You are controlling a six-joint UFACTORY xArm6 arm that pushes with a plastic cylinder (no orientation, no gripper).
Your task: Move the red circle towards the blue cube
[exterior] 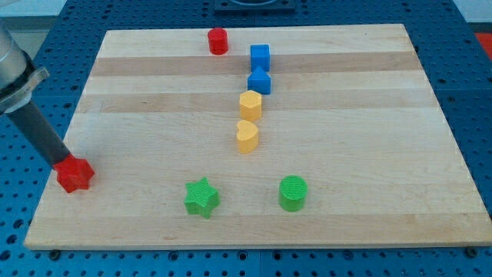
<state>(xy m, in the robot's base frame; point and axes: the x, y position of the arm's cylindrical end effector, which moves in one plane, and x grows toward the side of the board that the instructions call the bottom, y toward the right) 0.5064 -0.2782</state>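
The red circle (pixel 217 41), a short red cylinder, stands near the board's top edge, left of centre. The blue cube (pixel 260 56) sits just to its right and a little lower, a small gap apart. My tip (pixel 61 163) is far away at the board's left edge, touching the top left of a red star (pixel 74 174). The dark rod slants up to the view's left.
A second blue block (pixel 259 80) lies just below the blue cube. Below it stand a yellow hexagon (pixel 250 104) and a yellow heart (pixel 247 136). A green star (pixel 201 197) and a green circle (pixel 293 192) sit near the wooden board's (pixel 369 115) bottom edge.
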